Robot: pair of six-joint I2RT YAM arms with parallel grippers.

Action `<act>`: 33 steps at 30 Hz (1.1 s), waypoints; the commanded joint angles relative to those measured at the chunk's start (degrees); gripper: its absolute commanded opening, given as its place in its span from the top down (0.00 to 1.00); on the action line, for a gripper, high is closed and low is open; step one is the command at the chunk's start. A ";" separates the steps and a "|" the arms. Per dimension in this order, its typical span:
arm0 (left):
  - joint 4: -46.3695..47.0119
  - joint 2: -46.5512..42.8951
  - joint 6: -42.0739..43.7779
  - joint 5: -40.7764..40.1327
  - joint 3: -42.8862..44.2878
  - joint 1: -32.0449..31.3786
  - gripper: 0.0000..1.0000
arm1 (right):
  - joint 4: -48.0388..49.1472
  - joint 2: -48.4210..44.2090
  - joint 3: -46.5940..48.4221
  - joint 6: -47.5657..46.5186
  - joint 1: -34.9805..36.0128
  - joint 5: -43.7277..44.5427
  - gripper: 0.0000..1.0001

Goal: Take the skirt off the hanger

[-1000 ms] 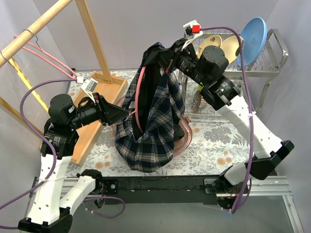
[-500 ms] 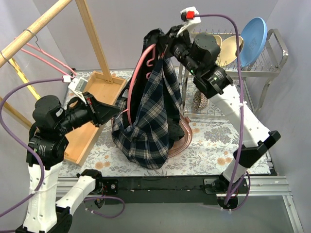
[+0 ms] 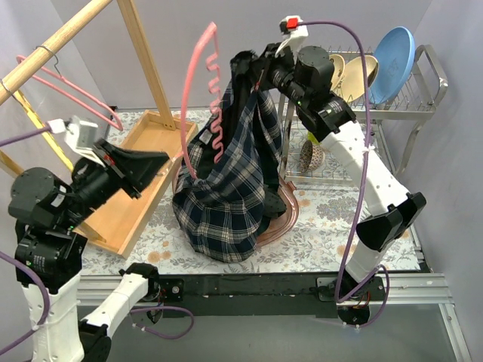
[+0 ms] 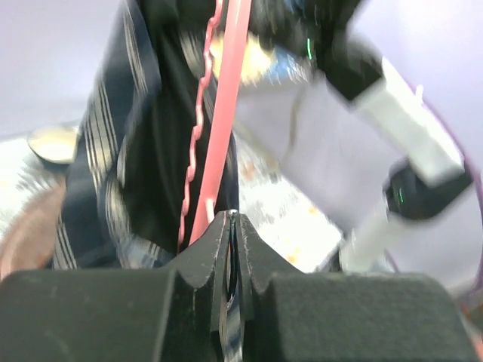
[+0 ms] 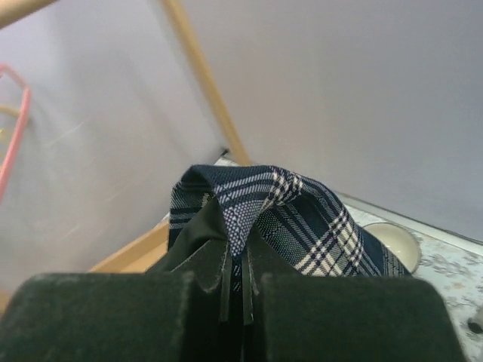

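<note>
My right claw (image 5: 235, 260) pinches the sagging navy plaid skirt (image 3: 226, 196), and my left claw (image 4: 230, 222) pinches the pink hanger (image 4: 219, 136).

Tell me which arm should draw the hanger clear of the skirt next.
Left. The left gripper is shut on the pink hanger, whose upper end stands above the skirt. The right gripper is clamped on the skirt's top fold, holding it up, so it should probably just anchor.
</note>
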 commanded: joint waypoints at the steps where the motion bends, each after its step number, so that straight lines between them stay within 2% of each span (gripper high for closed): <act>1: 8.70 6.20 -5.80 -15.60 9.83 -0.25 1.00 | 4.25 -6.95 -3.21 -3.52 3.60 -12.14 0.99; 3: 11.59 7.88 -7.12 -20.07 12.92 -0.25 1.00 | 4.68 -10.62 -6.64 -5.02 5.00 -13.20 0.99; 5: 14.14 9.98 -7.38 -21.06 14.06 -0.16 1.00 | 5.73 -12.93 -10.77 -6.78 5.27 -12.24 0.99; 9: 12.22 15.61 -7.30 -23.87 23.27 -0.25 1.00 | 6.16 -14.95 -9.39 -11.35 5.27 -6.88 0.99; 11: 12.13 16.41 -7.30 -26.42 24.61 -0.16 1.00 | 9.32 -16.01 -10.60 -12.58 5.27 -5.30 0.99; 16: 12.92 15.54 -6.24 -31.78 25.40 -0.25 1.00 | 24.52 -20.31 -14.21 -11.36 5.45 -9.14 0.99; 19: 11.43 15.45 -5.54 -34.86 26.98 -0.25 1.00 | 28.84 -22.34 -15.36 -9.52 5.54 -13.28 0.99; 23: 10.02 15.01 -4.84 -36.00 27.43 -0.25 1.00 | 29.46 -24.27 -15.10 -8.37 5.62 -14.69 0.99; 30: 9.58 15.27 -4.31 -35.92 26.38 -0.16 1.00 | 28.94 -21.83 -12.21 -19.35 5.63 -5.38 0.99; 31: 9.84 15.18 -4.22 -36.00 25.85 -0.25 1.00 | 29.20 -20.94 -11.15 -23.36 5.63 -4.77 0.99; 33: 10.90 14.57 -3.61 -36.18 23.84 -0.16 1.00 | 29.64 -17.79 -6.68 -25.67 5.63 -2.48 0.99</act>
